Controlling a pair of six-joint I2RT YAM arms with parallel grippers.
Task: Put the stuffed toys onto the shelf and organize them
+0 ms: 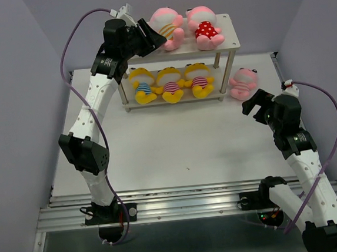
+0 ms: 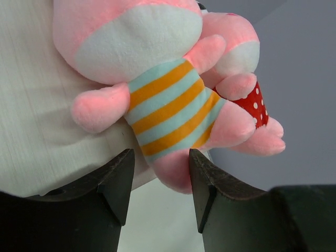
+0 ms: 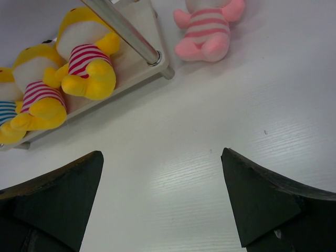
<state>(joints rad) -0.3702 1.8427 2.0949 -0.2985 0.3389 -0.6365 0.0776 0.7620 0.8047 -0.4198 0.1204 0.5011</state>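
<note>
The shelf (image 1: pixel 230 35) stands at the back of the table. On its top board lie a pink toy in orange-and-teal stripes (image 1: pixel 168 27) and a pink toy in red polka dots (image 1: pixel 205 29). Three yellow striped toys (image 1: pixel 171 84) sit on the lower board. A third pink toy in pink stripes (image 1: pixel 242 83) lies on the table right of the shelf. My left gripper (image 1: pixel 154 40) is open at the top board, its jaws either side of the striped pink toy's (image 2: pixel 168 102) leg, which touches the right finger. My right gripper (image 1: pixel 255 103) is open and empty above the table, near the pink striped toy (image 3: pixel 207 31).
The shelf's right front metal leg (image 3: pixel 126 31) stands between the yellow toys (image 3: pixel 86 65) and the loose pink toy. Grey walls close in the back and sides. An aluminium rail (image 1: pixel 181 198) runs along the near edge.
</note>
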